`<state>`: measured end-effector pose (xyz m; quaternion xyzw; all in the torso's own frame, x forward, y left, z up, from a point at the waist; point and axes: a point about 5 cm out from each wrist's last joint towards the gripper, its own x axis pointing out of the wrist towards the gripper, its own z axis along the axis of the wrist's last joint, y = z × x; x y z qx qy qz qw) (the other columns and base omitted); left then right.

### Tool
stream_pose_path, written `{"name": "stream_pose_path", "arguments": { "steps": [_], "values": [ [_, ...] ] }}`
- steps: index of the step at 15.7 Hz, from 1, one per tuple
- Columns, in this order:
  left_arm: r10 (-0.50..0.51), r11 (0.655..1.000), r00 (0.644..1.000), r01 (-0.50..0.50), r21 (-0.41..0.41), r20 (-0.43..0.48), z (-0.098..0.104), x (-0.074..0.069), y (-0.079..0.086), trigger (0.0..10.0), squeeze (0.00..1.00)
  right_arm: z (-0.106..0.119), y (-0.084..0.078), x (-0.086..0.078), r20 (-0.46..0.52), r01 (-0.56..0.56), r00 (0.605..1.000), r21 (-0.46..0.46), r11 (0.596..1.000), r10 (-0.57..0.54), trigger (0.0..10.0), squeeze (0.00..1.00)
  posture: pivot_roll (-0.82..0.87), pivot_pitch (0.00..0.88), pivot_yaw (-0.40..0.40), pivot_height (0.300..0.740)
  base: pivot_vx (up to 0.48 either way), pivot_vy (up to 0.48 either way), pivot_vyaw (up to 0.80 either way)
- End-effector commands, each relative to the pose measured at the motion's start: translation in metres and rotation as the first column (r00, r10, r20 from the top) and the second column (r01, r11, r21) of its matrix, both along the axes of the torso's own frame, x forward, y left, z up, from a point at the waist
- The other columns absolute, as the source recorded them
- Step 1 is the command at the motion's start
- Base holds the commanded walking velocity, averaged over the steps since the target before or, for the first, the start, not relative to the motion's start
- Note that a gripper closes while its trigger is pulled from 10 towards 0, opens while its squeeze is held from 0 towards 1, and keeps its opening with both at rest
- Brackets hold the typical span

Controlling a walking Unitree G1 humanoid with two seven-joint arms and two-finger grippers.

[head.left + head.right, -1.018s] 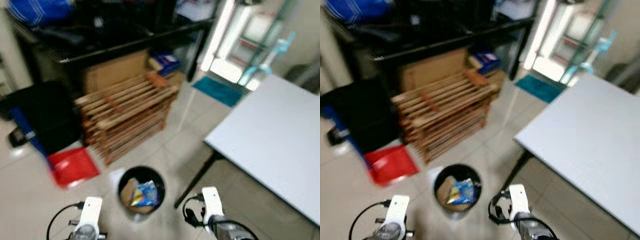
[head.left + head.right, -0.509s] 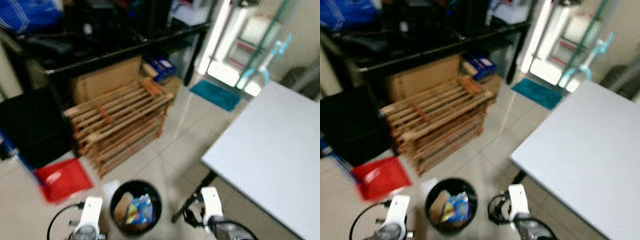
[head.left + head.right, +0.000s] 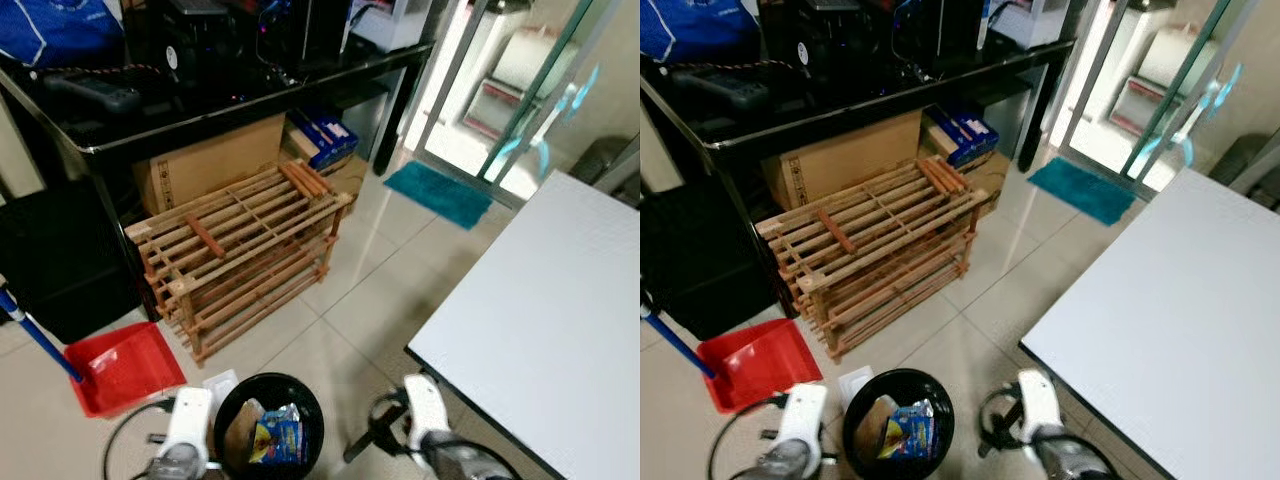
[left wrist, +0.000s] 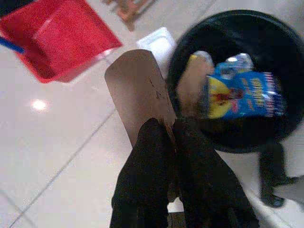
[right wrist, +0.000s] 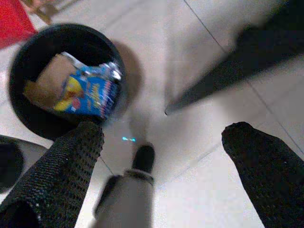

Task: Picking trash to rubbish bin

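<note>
From the head camera I see the black rubbish bin (image 3: pixel 268 425) on the pale floor right in front of me, between my two arms. A blue and yellow snack wrapper (image 3: pixel 276 440) and a brown bit of cardboard lie inside it. A red dustpan (image 3: pixel 125 365) sits just beside the bin, a wooden rack (image 3: pixel 240 255) stands further off, and a white table (image 3: pixel 545 320) is on my right.

In the left wrist view, my left gripper (image 4: pixel 166 130) has its two black fingers squeezed together on a flat brown piece of cardboard (image 4: pixel 137 92). The card sticks out past the fingertips, over the floor, just next to the bin's rim. I think it is light, thin and fairly stiff, but it could bend or slip if I shake it. Holding it by one end like this seems fine to me. I only need to bring it over the bin's mouth.

In the right wrist view, my right gripper (image 5: pixel 164 142) has its fingers wide apart with nothing between them. It hangs over the floor near the bin and a black table leg (image 5: pixel 218 80).
</note>
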<state>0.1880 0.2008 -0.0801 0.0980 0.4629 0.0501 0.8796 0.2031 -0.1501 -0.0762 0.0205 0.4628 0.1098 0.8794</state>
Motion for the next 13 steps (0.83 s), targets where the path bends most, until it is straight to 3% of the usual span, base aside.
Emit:
{"name": "stream_pose_path", "arguments": {
  "steps": [1, 7, 9, 13],
  "values": [
    [-0.008, 1.000, 1.000, 0.008, -0.016, 0.000, -0.001, -0.001, -0.004, 10.0, 0.00, 0.001, -0.004, 0.002, 0.004, -0.001, 1.000, -0.006, 1.000, 0.001, 10.0, 0.00, -0.01, 0.054, -0.154, 0.740, 0.000, 0.000, 0.00],
    [-0.026, 1.000, 0.999, 0.026, -0.016, 0.033, 0.004, 0.009, -0.005, 10.0, 0.00, 0.008, 0.007, 0.009, 0.024, -0.244, 0.970, 0.031, 0.969, 0.244, 10.0, 0.00, -0.04, 0.079, -0.157, 0.740, 0.000, 0.000, 0.00],
    [-0.051, 0.998, 0.995, 0.053, -0.021, 0.091, 0.012, 0.023, -0.009, 10.0, 0.00, 0.016, 0.015, 0.015, 0.068, -0.393, 0.919, 0.105, 0.913, 0.388, 10.0, 0.00, -0.06, 0.098, -0.156, 0.740, 0.000, 0.000, 0.00],
    [-0.108, 0.992, 0.987, 0.115, -0.053, 0.121, 0.015, 0.031, -0.022, 10.0, 0.00, 0.022, 0.018, 0.017, 0.109, -0.434, 0.900, 0.151, 0.888, 0.421, 10.0, 0.00, -0.12, 0.162, -0.174, 0.740, 0.000, 0.000, 0.00]
  ]
}}
